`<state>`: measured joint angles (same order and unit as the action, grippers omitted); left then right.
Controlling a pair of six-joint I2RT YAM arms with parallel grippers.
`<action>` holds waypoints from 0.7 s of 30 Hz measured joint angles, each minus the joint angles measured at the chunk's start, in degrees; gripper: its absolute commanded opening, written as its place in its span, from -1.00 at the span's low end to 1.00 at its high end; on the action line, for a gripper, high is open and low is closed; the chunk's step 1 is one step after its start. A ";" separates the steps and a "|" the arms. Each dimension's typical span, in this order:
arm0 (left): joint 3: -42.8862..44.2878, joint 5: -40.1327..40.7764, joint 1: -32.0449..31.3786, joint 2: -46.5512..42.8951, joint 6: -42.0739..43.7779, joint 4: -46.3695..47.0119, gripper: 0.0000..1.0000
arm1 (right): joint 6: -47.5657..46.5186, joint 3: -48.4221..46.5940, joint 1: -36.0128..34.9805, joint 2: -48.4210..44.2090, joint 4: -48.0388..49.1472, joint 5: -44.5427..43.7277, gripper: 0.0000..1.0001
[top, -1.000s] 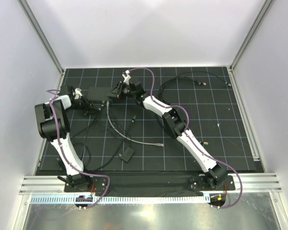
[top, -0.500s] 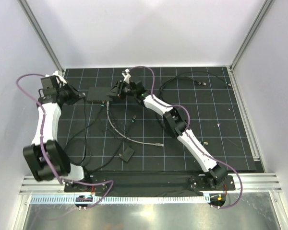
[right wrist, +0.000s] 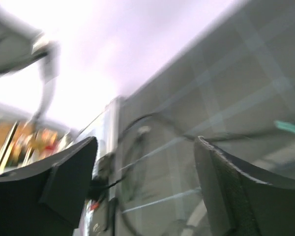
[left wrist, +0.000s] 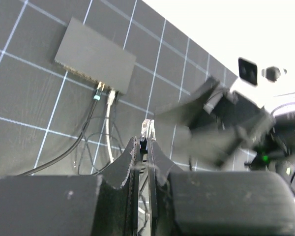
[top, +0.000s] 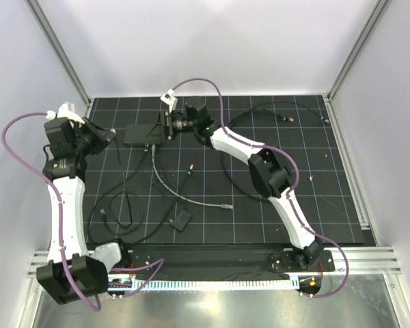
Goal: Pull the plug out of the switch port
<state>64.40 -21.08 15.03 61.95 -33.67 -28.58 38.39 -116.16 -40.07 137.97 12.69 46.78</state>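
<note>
Dark-grey and flat, the switch (left wrist: 95, 55) is seen in the upper left of the left wrist view, on the black grid mat (left wrist: 19, 98), with a black cable (left wrist: 86, 123) and a white cable (left wrist: 108, 128) plugged into its lower edge. A clear plug (left wrist: 146, 129) is pinched between the fingers (left wrist: 130, 157) of the left gripper (left wrist: 142, 145), apart from the switch. The right gripper (right wrist: 145, 142) is spread wide apart.

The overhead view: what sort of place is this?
Probably a robot test booth in a lab: plain white walls enclose a black gridded mat, a left arm and a right arm are bolted at its near edge, and a network switch lies among loose cables.
</note>
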 measured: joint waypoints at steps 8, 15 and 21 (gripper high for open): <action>5.35 3.85 0.00 -2.27 -0.68 -2.14 -1.00 | 13.18 5.09 -7.72 -2.05 27.39 15.30 0.99; 9.46 5.51 0.00 -1.79 -1.51 -2.99 -1.00 | 30.73 -3.87 -12.28 6.47 46.69 20.81 0.70; 10.93 6.47 0.00 -0.50 -2.08 -3.65 -1.00 | 27.63 -4.15 -12.74 6.93 42.47 22.10 -0.05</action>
<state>75.33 -14.61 15.03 61.45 -35.75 -32.23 66.02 -120.31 -52.82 144.90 55.16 68.88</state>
